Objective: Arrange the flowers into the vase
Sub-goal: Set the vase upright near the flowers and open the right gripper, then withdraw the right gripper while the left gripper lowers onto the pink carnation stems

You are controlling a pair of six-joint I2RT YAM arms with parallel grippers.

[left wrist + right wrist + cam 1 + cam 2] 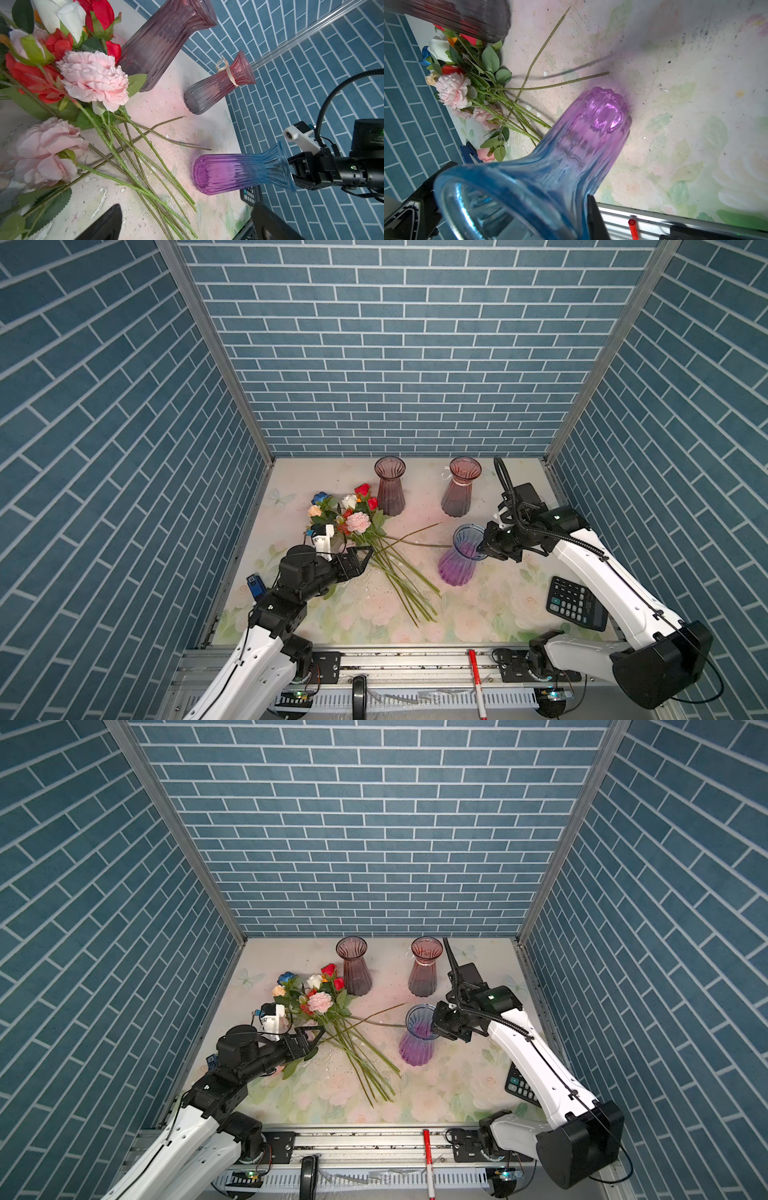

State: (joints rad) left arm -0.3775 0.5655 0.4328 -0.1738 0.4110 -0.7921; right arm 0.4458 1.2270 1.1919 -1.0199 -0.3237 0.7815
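While the flowers (358, 526) lie flat in a loose bundle left of centre in both top views, the blue-to-purple vase (457, 570) stands right of centre. The right end effector (484, 548) is clamped almost closed on its flared rim. The left end effector (365, 559) is spread wide with nothing in it, just beside the stems.

The left arm hides some pink blooms in the top views, and the right arm covers part of a calculator (575, 605).

The desk (478, 614) has a worn pastel floral print. Blue brick-pattern walls (395, 344) enclose it, and two smoky pink vases (390, 489) stand at the back.

The bundle runs diagonally, blooms to the upper left and cut ends to the lower right. Two stray stems point right toward the vase.
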